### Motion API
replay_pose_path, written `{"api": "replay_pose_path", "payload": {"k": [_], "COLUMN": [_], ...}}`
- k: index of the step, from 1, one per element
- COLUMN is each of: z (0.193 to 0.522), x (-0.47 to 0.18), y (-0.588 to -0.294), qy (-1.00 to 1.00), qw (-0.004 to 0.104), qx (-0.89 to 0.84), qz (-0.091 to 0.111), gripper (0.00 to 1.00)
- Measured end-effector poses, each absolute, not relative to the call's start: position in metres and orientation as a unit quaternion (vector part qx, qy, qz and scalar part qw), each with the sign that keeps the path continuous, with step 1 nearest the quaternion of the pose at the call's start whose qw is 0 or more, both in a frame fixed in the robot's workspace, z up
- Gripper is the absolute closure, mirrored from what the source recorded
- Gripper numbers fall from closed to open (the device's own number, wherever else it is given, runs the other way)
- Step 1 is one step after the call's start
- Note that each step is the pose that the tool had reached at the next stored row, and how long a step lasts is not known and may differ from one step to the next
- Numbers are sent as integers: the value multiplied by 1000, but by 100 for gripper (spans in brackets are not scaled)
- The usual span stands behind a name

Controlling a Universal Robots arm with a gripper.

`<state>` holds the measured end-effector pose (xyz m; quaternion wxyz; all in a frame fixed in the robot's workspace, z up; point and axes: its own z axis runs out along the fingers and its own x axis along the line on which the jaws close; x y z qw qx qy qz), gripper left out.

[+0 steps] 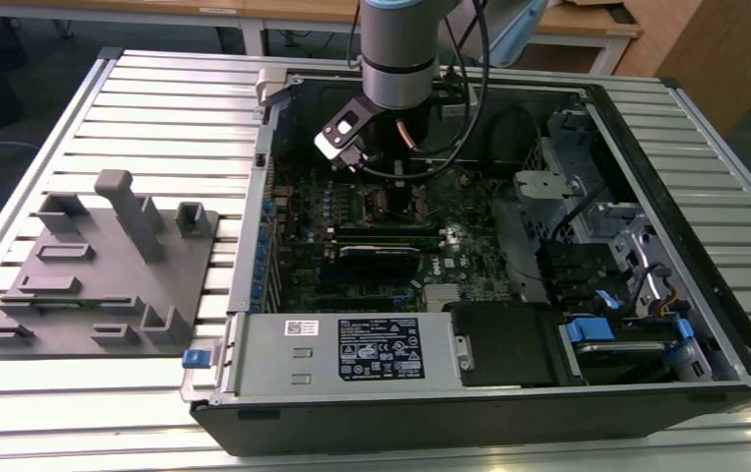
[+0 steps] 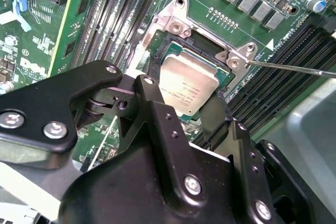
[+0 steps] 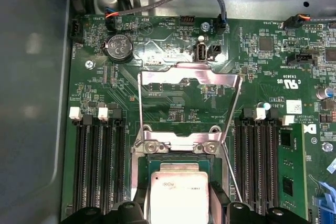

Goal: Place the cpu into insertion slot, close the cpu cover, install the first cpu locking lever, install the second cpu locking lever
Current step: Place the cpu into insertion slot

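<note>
Black gripper (image 2: 185, 98) holds the silver cpu (image 2: 188, 77) by two sides at the insertion slot (image 2: 207, 51); the cpu cover (image 3: 173, 74) stands open.

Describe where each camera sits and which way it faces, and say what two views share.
Exterior view: off the arm, looking down into the open computer case; the arm shows.
First wrist view: on the wrist, facing the raised cpu cover; the gripper holds the cpu.
Second wrist view: on the wrist, looking past the gripper at the insertion slot.
Shared: both wrist views show the cpu.
</note>
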<state>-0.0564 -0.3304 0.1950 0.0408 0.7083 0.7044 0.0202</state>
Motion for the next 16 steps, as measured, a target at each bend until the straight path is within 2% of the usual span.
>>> {"api": "replay_pose_path", "payload": {"k": [16], "z": [193], "x": [-57], "y": [-330], "qy": [704], "qw": [41], "qx": [709], "qz": [20], "gripper": [46]}}
